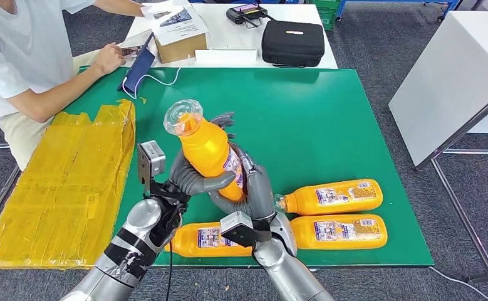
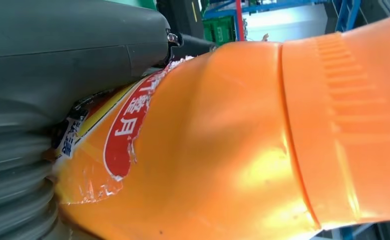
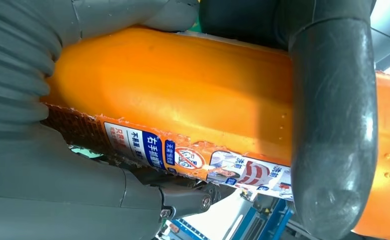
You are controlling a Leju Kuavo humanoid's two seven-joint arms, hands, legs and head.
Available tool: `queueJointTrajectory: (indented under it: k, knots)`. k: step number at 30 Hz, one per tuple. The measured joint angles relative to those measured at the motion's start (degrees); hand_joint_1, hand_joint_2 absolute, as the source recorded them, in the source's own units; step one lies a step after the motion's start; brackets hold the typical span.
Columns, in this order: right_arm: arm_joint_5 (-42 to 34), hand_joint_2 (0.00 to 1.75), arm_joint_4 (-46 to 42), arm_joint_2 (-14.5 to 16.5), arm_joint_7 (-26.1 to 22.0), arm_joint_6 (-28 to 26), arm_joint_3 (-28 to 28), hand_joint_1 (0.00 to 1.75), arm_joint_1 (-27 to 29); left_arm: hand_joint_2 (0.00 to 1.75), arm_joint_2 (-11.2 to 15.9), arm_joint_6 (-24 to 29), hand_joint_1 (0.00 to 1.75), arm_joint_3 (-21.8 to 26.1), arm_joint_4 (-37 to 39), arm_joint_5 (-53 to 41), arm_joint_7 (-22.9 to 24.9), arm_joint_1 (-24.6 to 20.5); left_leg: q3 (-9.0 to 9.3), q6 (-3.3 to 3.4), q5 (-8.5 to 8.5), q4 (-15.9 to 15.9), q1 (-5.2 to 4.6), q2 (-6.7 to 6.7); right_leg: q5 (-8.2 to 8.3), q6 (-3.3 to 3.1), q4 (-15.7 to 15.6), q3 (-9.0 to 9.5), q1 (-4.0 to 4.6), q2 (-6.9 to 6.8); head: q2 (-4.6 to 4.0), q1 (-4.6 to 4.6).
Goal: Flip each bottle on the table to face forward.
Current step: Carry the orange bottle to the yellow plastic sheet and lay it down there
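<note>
Gripping one orange bottle (image 1: 208,152) together, the left robot hand (image 1: 194,179) and right robot hand (image 1: 254,188) held it tilted above the green desk (image 1: 329,125).

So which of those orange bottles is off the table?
The orange bottle gripped by both the left hand and right hand, cap tilted up; the other three lie flat on the green table.
</note>
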Motion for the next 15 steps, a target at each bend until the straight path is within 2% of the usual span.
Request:
queueJointTrajectory:
  k: [13,14,15]
  knots:
    - [-0.84,1.75,1.95,-0.01,0.03,-0.49,1.25,1.75,-0.58,1.75,0.00,2.93,1.75,0.35,0.07,0.74,-1.16,0.58,0.00,0.00,0.00,0.00,0.00,0.00,0.00,0.00,0.00,0.01,0.00,0.00,0.00,0.00]
    - [-0.87,1.75,2.03,-0.01,0.04,-0.52,1.31,1.58,-0.61,1.75,0.00,3.08,1.75,0.37,0.07,0.74,-1.20,0.63,0.00,0.00,0.00,0.00,0.00,0.00,0.00,0.00,0.00,0.01,0.00,0.00,0.00,0.01]
    - [-0.93,1.75,2.11,-0.01,0.04,-0.57,1.35,1.18,-0.64,1.75,0.00,3.33,1.75,0.38,0.06,0.73,-1.25,0.68,0.00,0.00,0.00,0.00,0.00,-0.01,0.00,0.00,0.00,0.01,0.00,0.00,0.00,0.01]
